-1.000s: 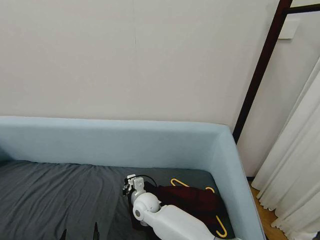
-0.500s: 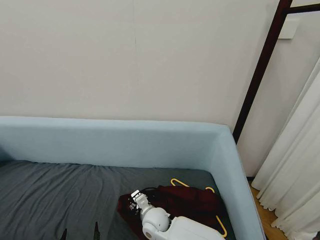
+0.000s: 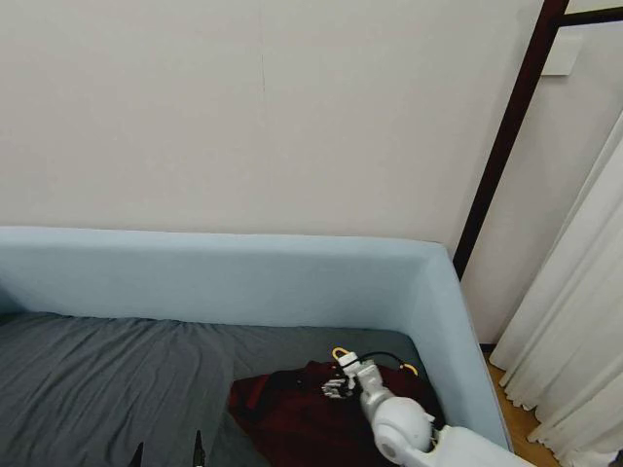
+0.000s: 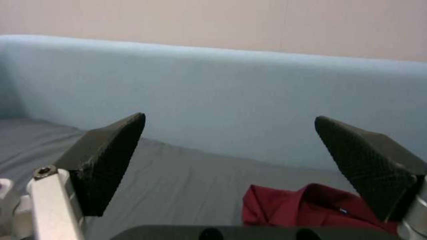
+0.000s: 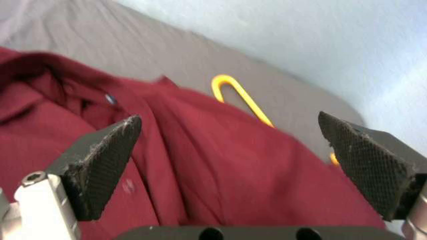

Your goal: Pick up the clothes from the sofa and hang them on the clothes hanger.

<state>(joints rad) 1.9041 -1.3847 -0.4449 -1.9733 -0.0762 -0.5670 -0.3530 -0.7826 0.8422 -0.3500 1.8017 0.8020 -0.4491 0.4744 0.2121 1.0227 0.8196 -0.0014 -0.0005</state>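
Grey seat fabric (image 3: 97, 370): dark, creased cloth covering the sofa seat from the left edge across to the right arm.
Left gripper (image 3: 167, 452): at the lower edge of the head view, over bare grey fabric; fingers spread wide with nothing between them.
Sofa (image 3: 214, 277): pale blue padded back running along the wall and turning into a padded right arm.
Wall (image 3: 253, 117): plain off-white, with a faint vertical seam.
Red shirt (image 3: 282, 413): crumpled on the seat at the sofa's right end, near the corner of back and arm; collar and buttons show in the right wrist view.
Yellow hanger (image 3: 341, 354): lying flat on the seat, partly under the shirt, with a loop poking out on the backrest side.
Right gripper (image 5: 230, 122): close over the shirt, released, fingers wide apart; contact with the cloth cannot be told.
Dark post (image 3: 506, 136): a slanting upright to the right of the sofa.
White curtain (image 3: 579, 331): hanging in folds at the far right, down to a wooden floor.
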